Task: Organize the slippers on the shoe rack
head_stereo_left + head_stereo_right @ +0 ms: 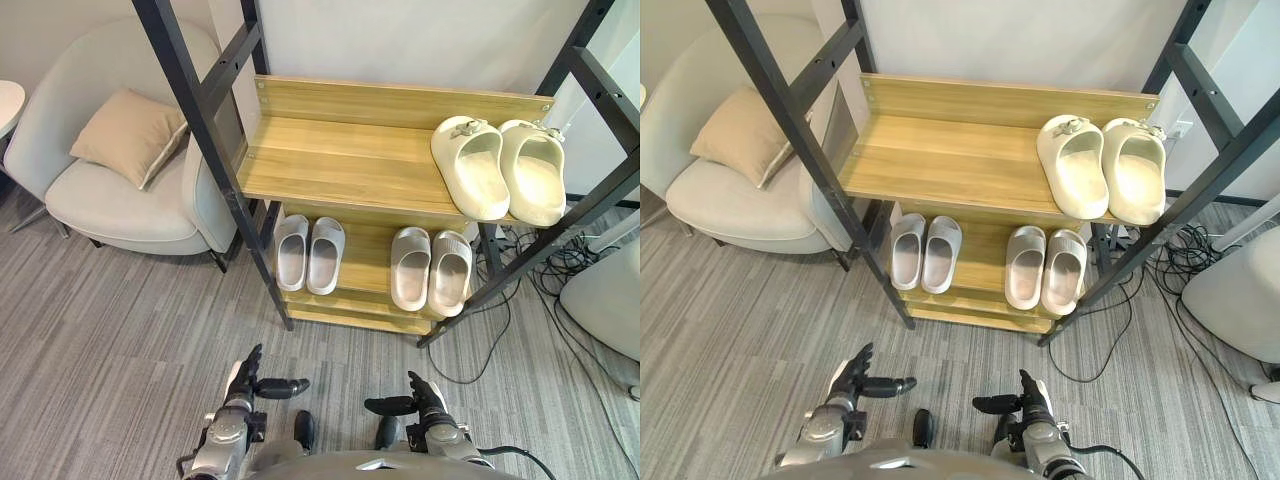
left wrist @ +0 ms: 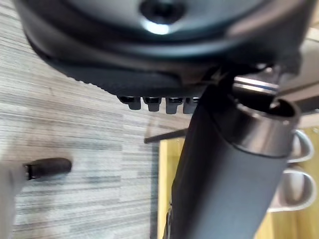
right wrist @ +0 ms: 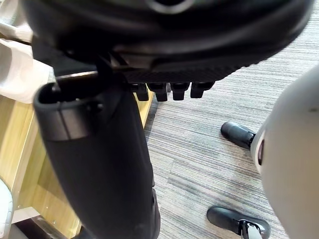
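Floor (image 1: 110,340): grey carpet.
Shoe rack (image 1: 340,150): cream slippers (image 1: 470,168) upper right; grey slippers (image 1: 326,255) below.
Left hand (image 1: 241,385), right hand (image 1: 428,398): bottom centre, fingers relaxed, empty.

The robot's left hand (image 1: 243,380) and right hand (image 1: 428,395) were dark, almost black. Each was mounted on a silver-grey forearm (image 1: 222,445) with a round, bright metal fitting at the wrist. Seen close from the wrists, each hand's casing was a glossy black dome edged by a finely textured black band, with a row of squared black fingertips (image 2: 155,103) beneath it. The left thumb (image 2: 224,174) was a thick charcoal cylinder ringed by a polished steel collar; the right thumb (image 3: 99,169) was black, with one seam.
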